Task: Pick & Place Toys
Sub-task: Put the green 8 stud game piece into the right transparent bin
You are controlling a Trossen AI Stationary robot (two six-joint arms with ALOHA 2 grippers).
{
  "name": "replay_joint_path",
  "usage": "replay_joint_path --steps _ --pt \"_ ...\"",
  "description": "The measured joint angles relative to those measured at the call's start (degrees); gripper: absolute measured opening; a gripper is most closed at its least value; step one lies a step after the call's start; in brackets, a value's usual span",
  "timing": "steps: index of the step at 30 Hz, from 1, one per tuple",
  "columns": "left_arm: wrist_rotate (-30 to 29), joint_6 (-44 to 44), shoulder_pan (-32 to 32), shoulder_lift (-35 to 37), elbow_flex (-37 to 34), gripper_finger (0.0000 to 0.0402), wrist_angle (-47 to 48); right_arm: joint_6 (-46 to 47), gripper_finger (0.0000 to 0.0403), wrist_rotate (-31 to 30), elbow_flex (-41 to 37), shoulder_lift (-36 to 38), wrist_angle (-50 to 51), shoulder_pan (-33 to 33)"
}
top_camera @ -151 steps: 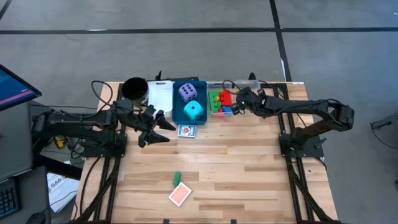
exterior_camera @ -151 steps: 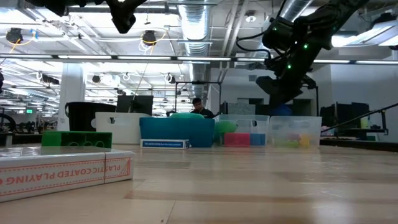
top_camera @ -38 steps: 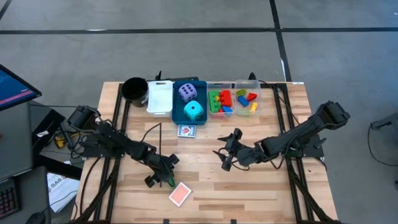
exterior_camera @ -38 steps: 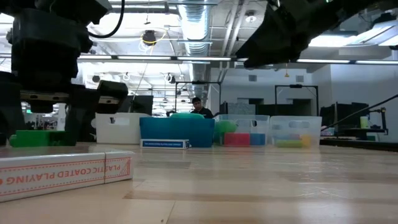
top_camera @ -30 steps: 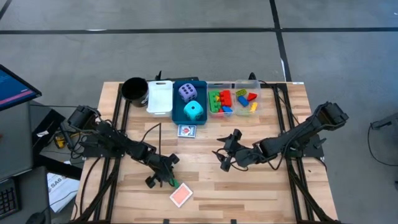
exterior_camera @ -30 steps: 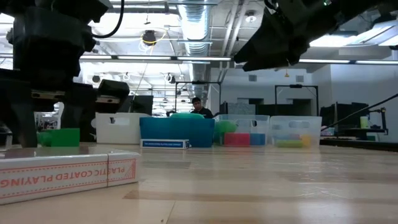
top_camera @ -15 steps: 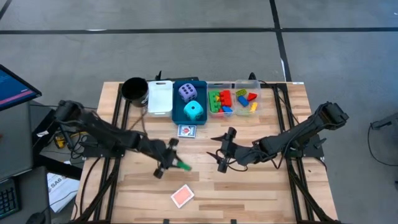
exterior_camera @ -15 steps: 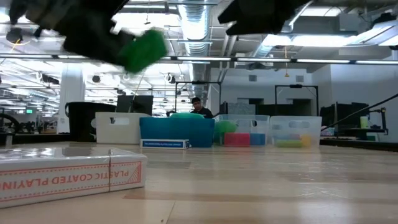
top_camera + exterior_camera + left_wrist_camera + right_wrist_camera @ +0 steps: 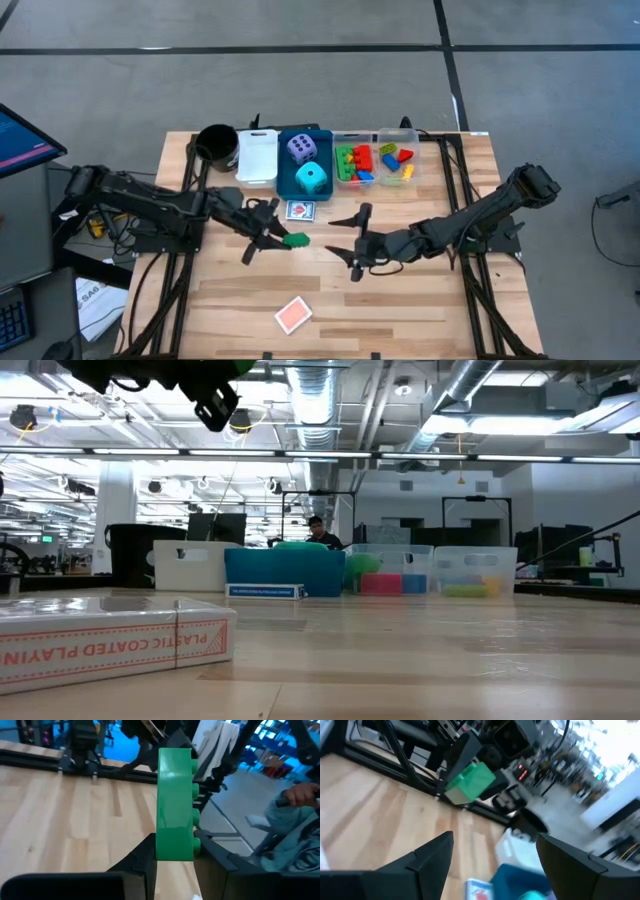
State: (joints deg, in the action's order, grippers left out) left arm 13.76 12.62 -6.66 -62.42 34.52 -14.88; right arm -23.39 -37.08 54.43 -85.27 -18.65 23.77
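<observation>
A green brick hangs above the table's middle, with my left gripper shut on it. In the left wrist view the green brick stands out past the fingers. My right gripper hovers open just right of it, facing it, with nothing between its fingers; its wrist view shows the green brick ahead. A red-backed card deck lies flat near the front edge. A blue card box lies before the blue bin, which holds a purple die and a cyan die. My left gripper pinches the brick's near end between its two fingers, one on the studded face and one on the opposite smooth face. The fingers come about level from the table's left and lie along the brick. The brick sticks out beyond the fingertips, lifted clear of the table.
A black cup and a white bin stand at the back left. Two clear bins with coloured bricks stand at the back right. In the low view the card deck fills the near left. A person sits in the room behind.
My left gripper has lifted the green brick off the table beside the red card deck, carried it up and toward the far edge, and rolled its wrist. My right gripper has risen, moved from the clear bins to the table's middle and opened wider.
</observation>
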Motion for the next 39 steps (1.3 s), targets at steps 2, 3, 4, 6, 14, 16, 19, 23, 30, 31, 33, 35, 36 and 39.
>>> replay_joint_path --steps 2,3,4,6,14,16,19,23,30,31,33,35,36,39 --pt "0.26 1.43 -0.16 -0.54 0.0 0.0091 -0.93 -4.21 0.0281 0.0 0.0 0.0 -1.12 -0.29" --pt "0.26 1.67 -0.17 -0.74 0.0 0.0091 -1.45 -5.85 0.0281 0.0 0.0 0.0 -1.59 -0.29" --pt "0.26 1.79 -0.17 -0.78 0.0 0.0091 -1.79 -7.04 0.0281 0.0 0.0 0.0 -1.73 -0.32" --pt "0.26 1.84 -0.17 -1.05 0.0 0.0091 -2.92 -8.53 0.0281 0.1 0.0 0.0 -1.73 -0.33" --pt "0.26 5.47 -0.17 -1.07 0.0 0.0091 -7.45 -7.47 0.0281 7.3 0.87 -0.32 -1.5 -0.4" --pt "0.3 6.52 -0.17 -1.5 0.0 0.0091 -7.75 -6.18 0.0281 7.45 2.27 -0.33 -0.92 -0.44" --pt "0.45 7.99 -0.17 -2.53 -0.03 0.0091 -7.51 -6.17 0.0281 9.36 5.6 -0.28 2.23 -0.44" --pt "2.73 9.75 -0.17 -4.86 0.02 0.0091 -10.72 -6.33 0.0281 11.61 9.73 -0.28 8.31 -0.42" --pt "5.18 10.39 -0.17 -7.17 0.0 0.0091 -15.96 -1.08 0.0281 16.3 11.42 -0.28 14.98 -0.66" --pt "5.19 10.39 -0.17 -7.16 0.0 0.0091 -16.12 -1.02 0.0281 16.34 11.43 -0.28 14.83 -0.66" --pt "5.18 10.68 -0.15 -7.12 0.02 0.0091 -16.17 -1.01 0.0281 16.41 11.43 -0.31 13.69 -0.68" --pt "5.18 11.77 -0.15 -7.12 0.02 0.0091 -16.67 -1.03 0.0281 16.61 11.48 -0.31 12.56 -1.04" --pt "5.18 12.13 -0.15 -7.12 0.02 0.0091 -16.95 -1.03 0.0281 17.15 11.5 -0.31 12.44 -1.19" --pt "5.16 12.2 -0.15 -7.12 0.02 0.0091 -16.71 -0.6 0.0281 19.25 11.5 -0.31 12.74 -2.17"
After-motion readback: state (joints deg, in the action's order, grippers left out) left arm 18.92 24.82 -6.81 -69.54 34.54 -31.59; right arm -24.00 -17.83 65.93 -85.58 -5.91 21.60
